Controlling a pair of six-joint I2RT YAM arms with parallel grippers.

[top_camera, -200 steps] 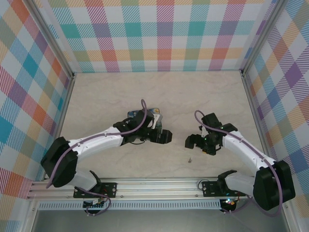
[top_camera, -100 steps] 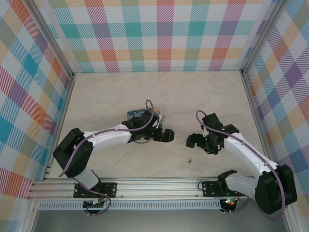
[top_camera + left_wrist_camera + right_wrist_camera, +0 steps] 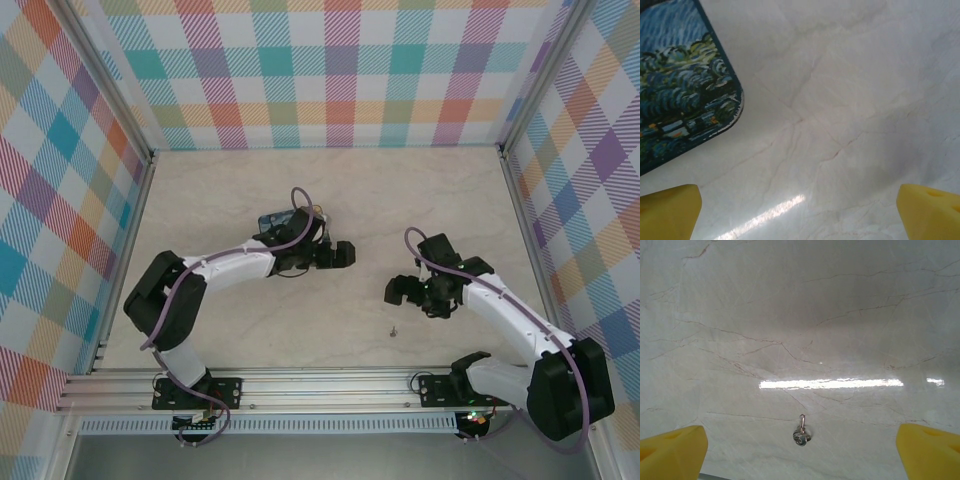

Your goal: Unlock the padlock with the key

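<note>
The key [image 3: 801, 432], a thin dark sliver with a small ring at its head, lies flat on the marble table in the right wrist view. From above the key [image 3: 394, 329] rests near the front edge. My right gripper [image 3: 397, 291] hovers just behind it, open, yellow fingertips [image 3: 673, 450] wide apart; the right gripper [image 3: 801, 454] holds nothing. My left gripper [image 3: 343, 255] is open beside the starry-night tin [image 3: 274, 219]; the left gripper [image 3: 800, 214] spans bare marble. The padlock is hidden.
The painted tin [image 3: 680, 95] lies flat at the upper left of the left wrist view, its rounded corner pointing toward the fingers. Plaid walls enclose the table on three sides. An aluminium rail [image 3: 320, 385] runs along the front edge.
My left gripper has moved toward the back of the table, and its arm has swung closer to the tin. The right gripper has shifted only slightly. The key has not moved.
</note>
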